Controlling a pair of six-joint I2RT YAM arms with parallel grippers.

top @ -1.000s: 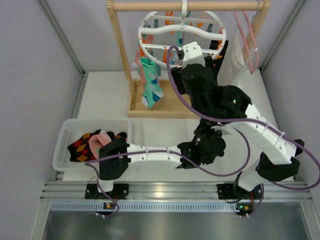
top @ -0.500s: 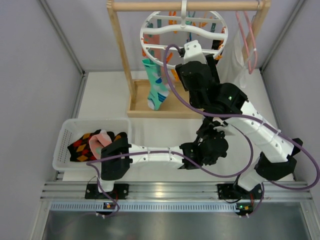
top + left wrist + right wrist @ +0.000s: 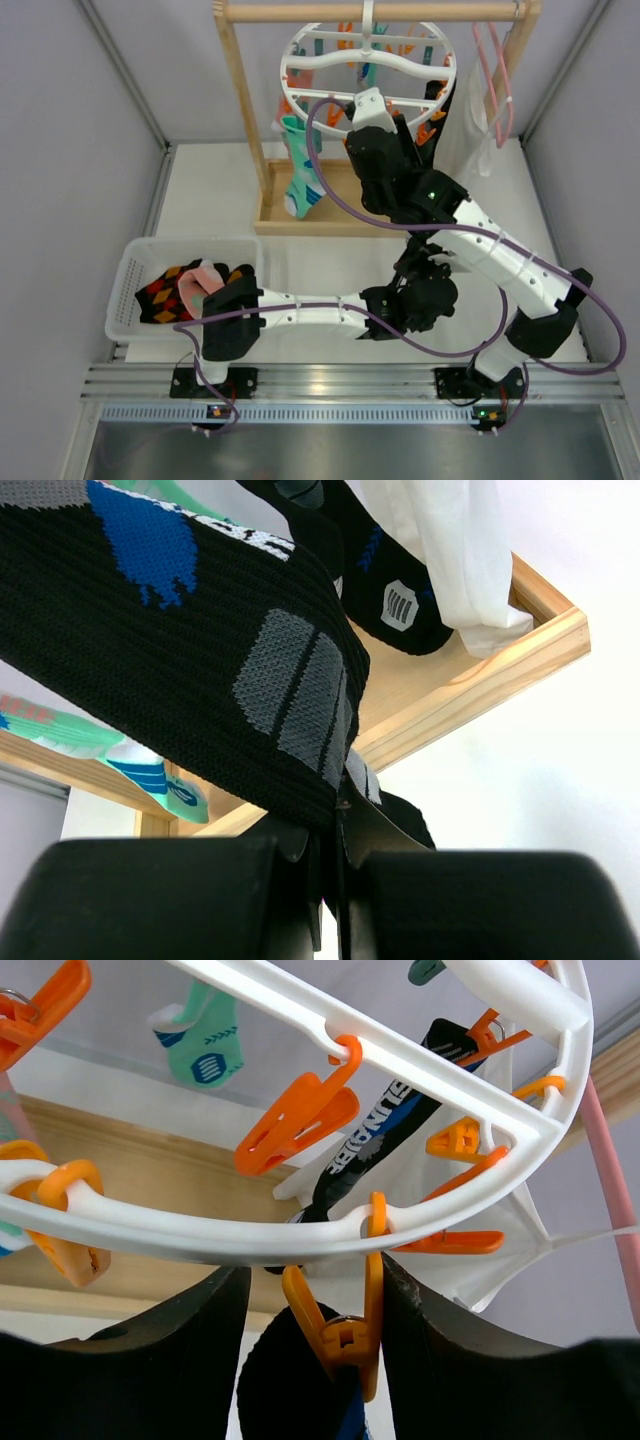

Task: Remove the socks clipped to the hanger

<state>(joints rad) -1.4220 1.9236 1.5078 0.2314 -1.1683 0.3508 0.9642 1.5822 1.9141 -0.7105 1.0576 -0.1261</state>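
Note:
The white ring hanger (image 3: 365,62) hangs from the wooden rail, with orange clips. In the right wrist view my right gripper (image 3: 315,1300) is open just under the ring (image 3: 200,1235). Its fingers (image 3: 440,1350) flank an orange clip (image 3: 345,1335) that grips a black sock (image 3: 285,1380). My left gripper (image 3: 335,830) is shut on the lower end of a black sock with grey and blue patches (image 3: 180,660). In the top view the left gripper (image 3: 425,265) sits below the right gripper (image 3: 372,118). A teal sock (image 3: 300,175) hangs at the ring's left.
A white basket (image 3: 130,262) at the left holds a pink and a patterned sock. The wooden rack's base (image 3: 470,680) lies below the socks. A white cloth (image 3: 450,550), another black sock with a white label (image 3: 395,605) and a pink wire hanger (image 3: 612,1190) hang at the right.
My right gripper has moved down under the ring, around the orange clip. The hanger and the teal sock have swung a little. The left arm has barely moved.

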